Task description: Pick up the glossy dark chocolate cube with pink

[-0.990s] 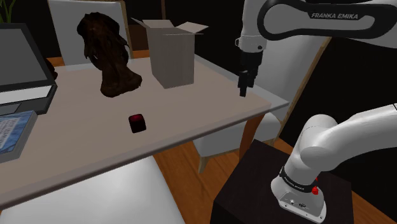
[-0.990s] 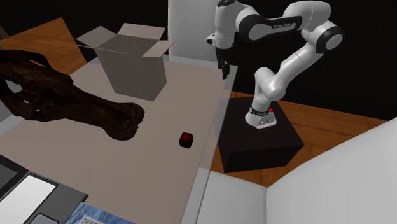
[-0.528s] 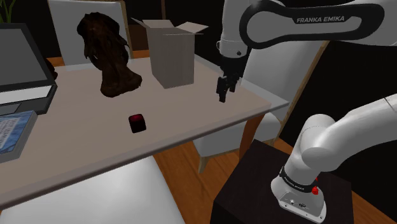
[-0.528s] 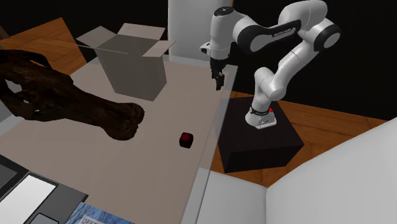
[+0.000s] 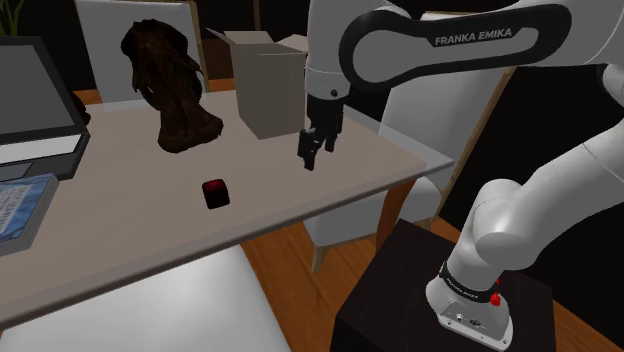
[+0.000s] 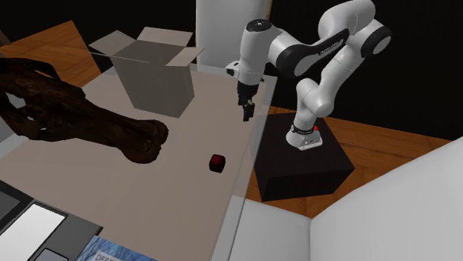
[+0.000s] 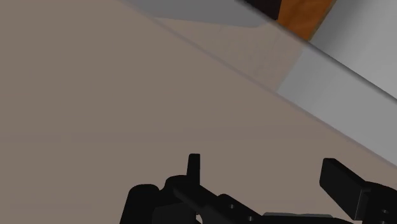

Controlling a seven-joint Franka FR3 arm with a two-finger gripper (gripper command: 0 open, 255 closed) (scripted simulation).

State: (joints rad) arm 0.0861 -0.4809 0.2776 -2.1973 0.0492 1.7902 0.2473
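Observation:
A small dark cube with a pink-red top [image 5: 215, 193] sits on the beige table [image 5: 120, 200], near its front edge; the second exterior view has the cube [image 6: 217, 162] close to the table's right edge. My black gripper [image 5: 308, 160] hangs above the table, well off to the shoulder view's right of the cube and a bit farther back. It is seen from across as the gripper [image 6: 248, 113], beyond the cube. In the wrist view the gripper [image 7: 267, 175] is open, its fingers [image 7: 194, 165] apart over bare tabletop with nothing between them.
An open cardboard box [image 5: 270, 85] stands just behind the gripper. A dark brown bust-like figure [image 5: 172, 90] stands left of the box. A laptop [image 5: 35, 115] and a book [image 5: 20, 205] lie at the far left. A white chair [image 5: 150, 310] sits below the table's front edge.
The arm has swung toward the shoulder view's left and lower, carrying the gripper from near the table's right corner to farther in over the tabletop, nearer the cube. The cube has not moved.

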